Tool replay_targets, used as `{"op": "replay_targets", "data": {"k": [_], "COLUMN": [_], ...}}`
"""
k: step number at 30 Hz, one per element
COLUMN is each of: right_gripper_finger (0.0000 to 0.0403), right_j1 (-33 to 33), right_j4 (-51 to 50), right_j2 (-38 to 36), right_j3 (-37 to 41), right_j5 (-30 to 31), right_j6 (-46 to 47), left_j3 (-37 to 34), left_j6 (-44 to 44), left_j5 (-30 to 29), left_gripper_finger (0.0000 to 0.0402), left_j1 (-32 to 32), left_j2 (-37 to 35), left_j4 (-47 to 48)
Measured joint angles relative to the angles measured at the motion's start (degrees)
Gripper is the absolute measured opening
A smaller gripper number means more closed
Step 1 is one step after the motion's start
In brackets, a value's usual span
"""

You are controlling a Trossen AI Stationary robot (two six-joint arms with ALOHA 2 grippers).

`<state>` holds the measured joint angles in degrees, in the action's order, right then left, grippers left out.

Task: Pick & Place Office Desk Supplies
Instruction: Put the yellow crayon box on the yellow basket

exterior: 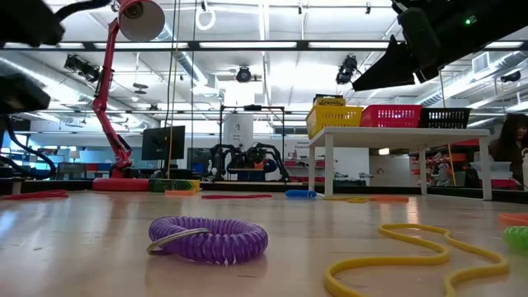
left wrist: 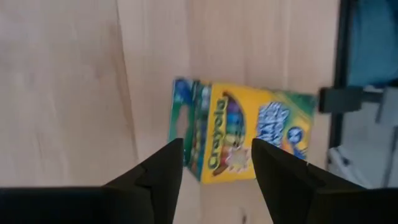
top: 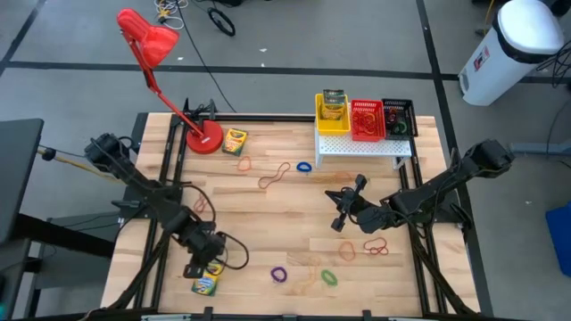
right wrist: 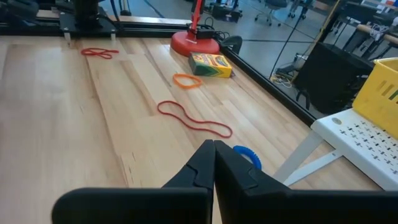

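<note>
Item: crayon box [top: 206, 280], lower left, lying flat. My left gripper [top: 193, 269] hovers directly above it, fingers spread, nothing held; right gripper [top: 340, 222] farther, clenched empty.

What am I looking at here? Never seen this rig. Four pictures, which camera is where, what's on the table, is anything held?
It is a two-armed robot at a wooden table. One camera looks straight down, one sits at table-top height, and one rides on each wrist.

The left gripper hovers open over a crayon box near the table's front edge; its wrist view shows the box between the dark fingers, not gripped. The right gripper is shut, holds nothing, and waits mid-table.

Scattered rubber-band loops lie about, with a purple coil close to the low camera. A white stand at the back carries yellow, red and black baskets. A second crayon box lies beside the red lamp.
</note>
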<state>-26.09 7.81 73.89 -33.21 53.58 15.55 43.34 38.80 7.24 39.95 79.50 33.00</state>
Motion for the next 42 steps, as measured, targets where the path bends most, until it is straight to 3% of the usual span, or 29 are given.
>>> {"op": "replay_targets", "data": {"k": [3, 10, 20, 36, 42], "right_gripper_finger": [0.0007, 0.0007, 0.0007, 0.0007, 0.0007], "right_j1": [0.0, 0.0, 0.0, 0.0, 0.0], "right_j4": [0.0, 0.0, -0.1, -0.4, -0.4], "right_j2": [0.0, 0.0, 0.0, 0.0, 0.0], "right_j3": [0.0, 0.0, 0.0, 0.0, 0.0], "right_j5": [0.0, 0.0, 0.0, 0.0, 0.0], "right_j6": [0.0, 0.0, 0.0, 0.1, 0.1], "left_j3": [-2.5, -7.3, -9.7, -9.1, -4.3], "left_j6": [3.1, 4.7, 4.7, 6.3, -1.4], "left_j5": [-1.9, 0.3, -0.5, -0.6, -5.0], "left_gripper_finger": [0.0183, 0.0144, 0.014, 0.0085, 0.0022], "left_j1": [0.7, 0.9, 1.4, 4.6, 2.2], "left_j2": [0.0, 0.0, 0.0, 3.9, 2.5], "left_j4": [-1.4, -11.4, -13.9, -15.0, -11.3]}}
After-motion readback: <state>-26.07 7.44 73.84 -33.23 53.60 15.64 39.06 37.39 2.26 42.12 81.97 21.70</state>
